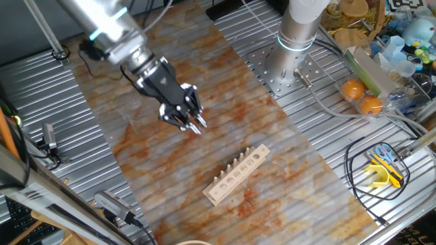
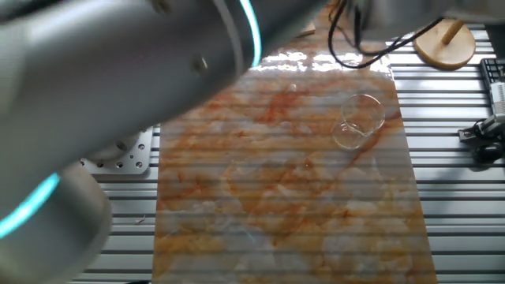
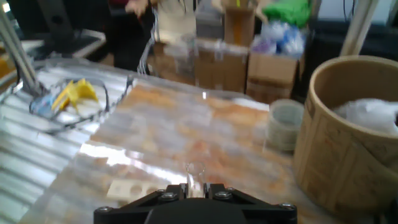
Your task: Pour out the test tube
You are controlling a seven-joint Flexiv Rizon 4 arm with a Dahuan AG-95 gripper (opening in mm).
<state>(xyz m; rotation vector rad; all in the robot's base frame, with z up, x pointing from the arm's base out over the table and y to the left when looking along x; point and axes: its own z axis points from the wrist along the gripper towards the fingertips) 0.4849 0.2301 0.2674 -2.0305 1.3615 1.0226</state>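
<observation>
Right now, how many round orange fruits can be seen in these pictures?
2. One round orange fruit lies on the ribbed metal tabletop; the second is close beside it, toward the lower right. More may hide in the clutter.

Mat [image 1: 286, 163] orange-grey marbled; rack [image 1: 236, 174] pale wood; beaker [image 2: 359, 120] clear; claw [image 1: 191, 121] black-silver.

No text, label, brand, number or sign can be read in any of the three views. The cardboard boxes [image 3: 239, 59] in the hand view's background are too blurred to show print, and a black-and-white marker pattern [image 1: 414, 4] carries no legible characters.
</observation>
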